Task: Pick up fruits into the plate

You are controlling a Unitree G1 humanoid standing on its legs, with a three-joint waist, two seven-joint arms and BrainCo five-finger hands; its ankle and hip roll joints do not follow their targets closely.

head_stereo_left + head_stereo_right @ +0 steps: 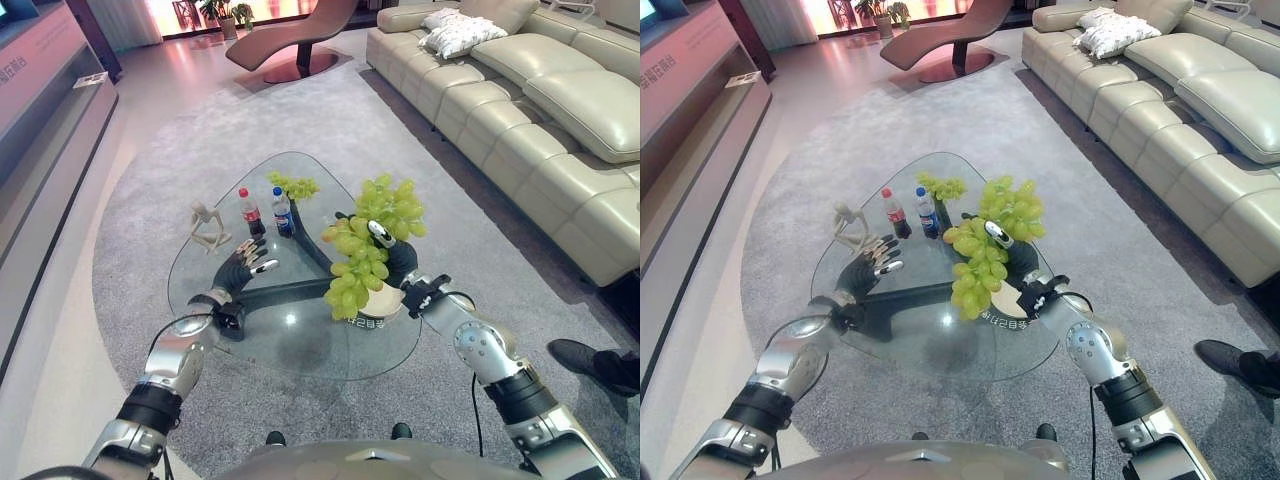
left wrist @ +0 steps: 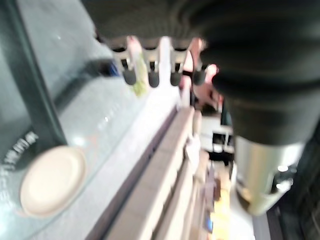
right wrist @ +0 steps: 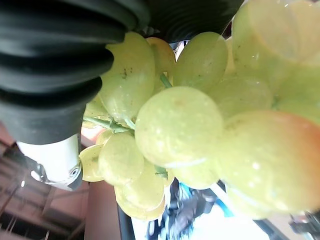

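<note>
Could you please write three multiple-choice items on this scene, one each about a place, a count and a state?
1. Where is the big bunch of green grapes?
A. held up in the right hand
B. on the grey carpet
C. on the sofa

2. How many small drink bottles stand on the clear glass table?
A. none
B. two
C. four

3. How is the left hand?
A. shut on a bottle
B. open, holding nothing
C. shut on the grapes

Answers:
1 A, the right hand lifts the bunch above the table.
2 B, a red-labelled and a blue-labelled one side by side.
3 B, its fingers spread above the glass.
</note>
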